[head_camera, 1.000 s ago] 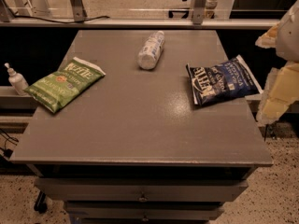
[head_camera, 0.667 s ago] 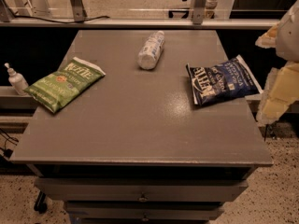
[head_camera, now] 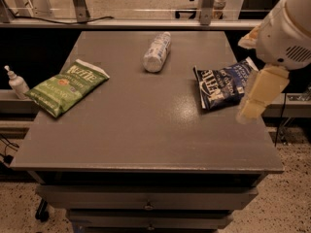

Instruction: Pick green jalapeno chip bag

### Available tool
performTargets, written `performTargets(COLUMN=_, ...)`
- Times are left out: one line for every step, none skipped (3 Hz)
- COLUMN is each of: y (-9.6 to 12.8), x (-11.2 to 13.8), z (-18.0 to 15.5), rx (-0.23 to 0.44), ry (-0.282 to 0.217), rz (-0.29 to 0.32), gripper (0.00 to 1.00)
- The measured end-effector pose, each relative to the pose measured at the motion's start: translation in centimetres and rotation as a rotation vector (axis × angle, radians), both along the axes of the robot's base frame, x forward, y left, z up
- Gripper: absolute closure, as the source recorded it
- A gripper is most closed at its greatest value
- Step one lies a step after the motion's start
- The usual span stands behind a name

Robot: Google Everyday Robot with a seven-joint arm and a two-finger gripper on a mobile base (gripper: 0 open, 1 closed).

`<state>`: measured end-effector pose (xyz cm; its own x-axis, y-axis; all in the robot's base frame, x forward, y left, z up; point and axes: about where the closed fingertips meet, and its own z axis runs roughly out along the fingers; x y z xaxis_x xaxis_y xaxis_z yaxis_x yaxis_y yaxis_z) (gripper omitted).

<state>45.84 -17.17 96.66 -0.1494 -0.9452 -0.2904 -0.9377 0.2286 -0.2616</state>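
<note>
The green jalapeno chip bag (head_camera: 67, 87) lies flat at the table's left edge, its white lettering facing up and its lower corner hanging slightly over the edge. My gripper (head_camera: 256, 95) is at the right side of the table, hanging just over the right edge of the dark blue chip bag (head_camera: 224, 84). It is far from the green bag, and nothing shows in it. The white arm housing (head_camera: 287, 30) is above it.
A white plastic bottle (head_camera: 157, 52) lies on its side at the back middle of the grey table (head_camera: 146, 130). A small pump bottle (head_camera: 16, 82) stands on a ledge left of the table. Drawers are under the front edge.
My arm and gripper have shifted a little to the left, over the blue bag's right edge. The bags and the bottle have not moved.
</note>
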Motion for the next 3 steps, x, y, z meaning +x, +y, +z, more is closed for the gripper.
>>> performTargets(y=5.1, x=2.2, z=-1.3, rx=0.094, ry=-0.028, rz=0.052, gripper=0.0)
performTargets(y=10.1, x=4.3, z=-2.5, rx=0.191, ry=-0.052, rz=0.099, gripper=0.0)
performTargets(y=16.0, x=6.3, z=-2.8, rx=0.284, ry=-0.077, rz=0.151, gripper=0.0)
